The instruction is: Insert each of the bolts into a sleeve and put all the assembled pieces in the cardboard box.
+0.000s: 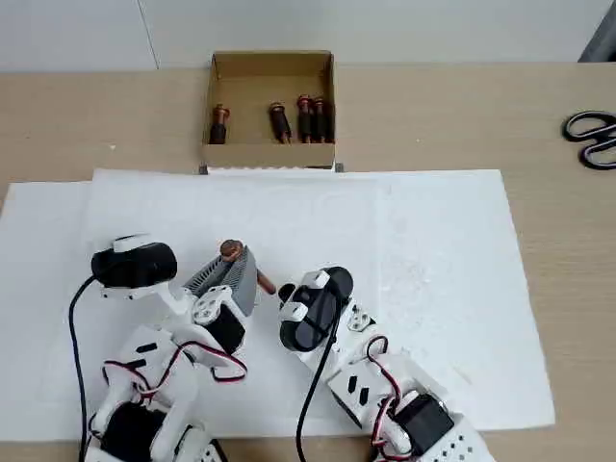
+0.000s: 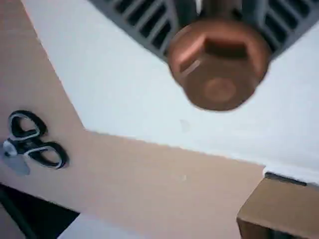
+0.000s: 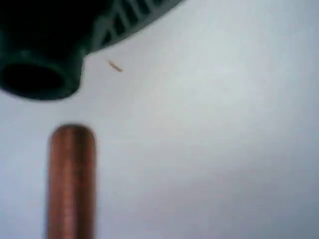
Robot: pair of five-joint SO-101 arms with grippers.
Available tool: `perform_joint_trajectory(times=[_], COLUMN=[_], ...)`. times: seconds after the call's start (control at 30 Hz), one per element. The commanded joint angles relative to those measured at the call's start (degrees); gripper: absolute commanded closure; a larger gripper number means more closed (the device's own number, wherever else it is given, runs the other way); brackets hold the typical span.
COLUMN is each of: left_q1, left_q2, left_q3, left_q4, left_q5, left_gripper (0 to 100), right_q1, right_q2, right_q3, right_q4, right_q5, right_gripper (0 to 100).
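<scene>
My left gripper (image 1: 234, 268) is shut on a copper bolt (image 1: 231, 251), over the white paper near the table's front. The bolt's hexagonal head (image 2: 217, 64) sits between the grey ribbed fingers (image 2: 139, 20), and its threaded shaft (image 1: 264, 285) points toward the right arm. My right gripper (image 1: 289, 295) is just beside that tip, shut on a dark sleeve (image 3: 37, 74). The sleeve's open bore faces the bolt's shaft (image 3: 72, 179), a small gap apart and slightly out of line. The cardboard box (image 1: 271, 152) at the back holds several assembled pieces (image 1: 279, 121).
A white paper sheet (image 1: 433, 279) covers the wooden table in front of the box. Black-handled scissors (image 1: 592, 138) lie at the far right edge, also in the left wrist view as scissors (image 2: 30, 144). A black cable (image 1: 77, 327) hangs beside the left arm.
</scene>
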Motion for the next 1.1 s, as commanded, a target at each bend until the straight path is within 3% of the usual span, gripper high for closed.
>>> perform_joint_trajectory(times=[0.0, 0.33, 1.07], left_q1=[0.3, 2.4, 3.0], left_q2=[-0.6, -0.5, -0.4], left_q3=[-3.1, -3.1, -4.9], left_q4=[-0.2, -0.6, 3.1], left_q5=[0.2, 0.2, 0.0], left_gripper=[99, 99, 99], right_q1=[-0.5, -4.1, -1.3], right_q2=[-0.7, -0.6, -0.7], right_q3=[0.9, 0.9, 0.9], right_q4=[-0.2, -0.2, -1.5], right_q5=[-0.5, -0.5, -0.2], right_gripper=[99.5, 99.5, 99.5])
